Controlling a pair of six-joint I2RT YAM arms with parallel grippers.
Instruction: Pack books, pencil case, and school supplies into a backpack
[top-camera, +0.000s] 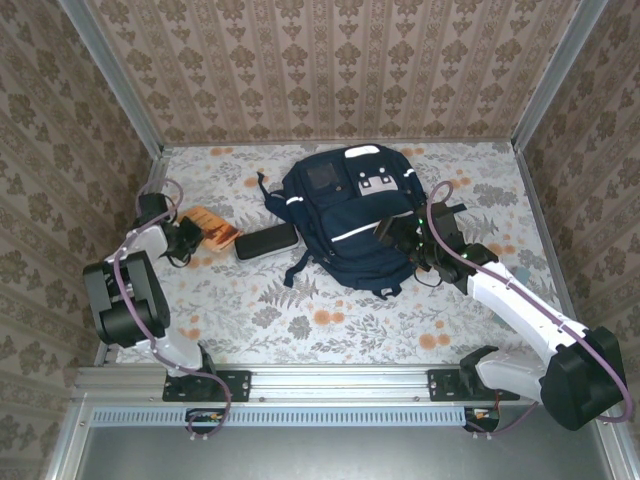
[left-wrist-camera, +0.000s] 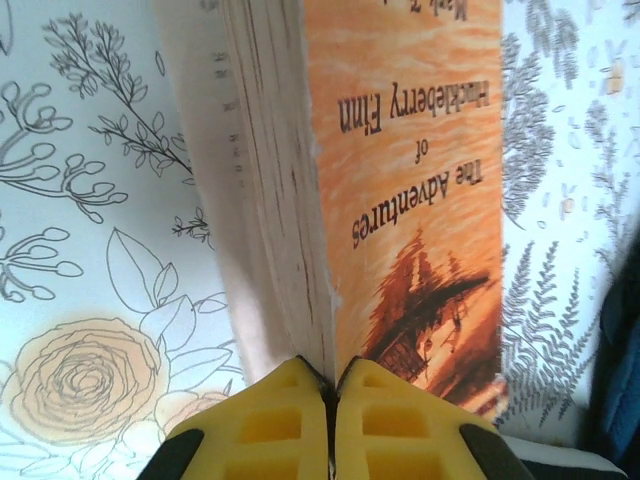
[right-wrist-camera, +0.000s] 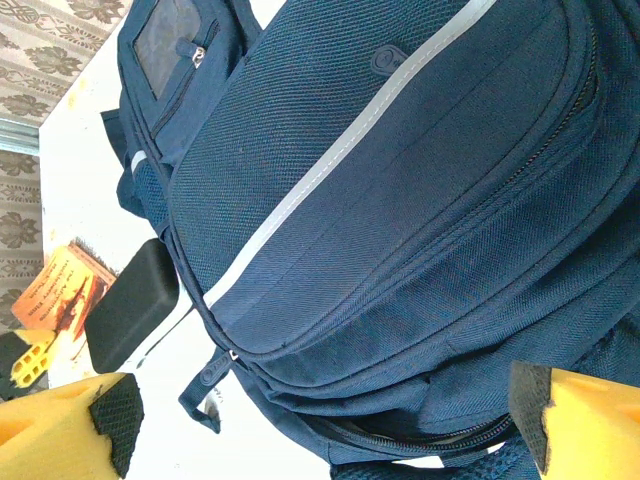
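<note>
Two pincers, two jobs. The left pincer (left-wrist-camera: 330, 388) is closed tight. Its yellow fingertips (left-wrist-camera: 268, 425) press together right at the near edge of the orange book (left-wrist-camera: 420, 200), where the cover meets the pages. I can't tell if a bit of cover is pinched btw them or if they just touch it. The right pincer (right-wrist-camera: 325, 425) is wide open and holds nothing. It sits at abt 4 o'clock of the backpack (top-camera: 350, 215), w/ the blue cloth right in front of it.

Where stuff is: the orange book is on the flowery table (top-camera: 330, 320) at 9 o'clock of the backpack. The black pencil case (top-camera: 266, 242) lies btw book and bag, just beside the bag. The backpack lies in the middle, front side up.

Step now, I think: get the orange book up and over to the bag.

How to do it well:
- A grip on the thin cover alone is weak. The book could flop open and slip.
- Better to open up, put one finger under and one on top, and squeeze the whole book.
- Lift slow and keep it level.
- Go over the pencil case, not thru it.
- The bag is soft and will sag, so the right pincer should hold its mouth open first. I can't tell if the zip is open yet.
</note>
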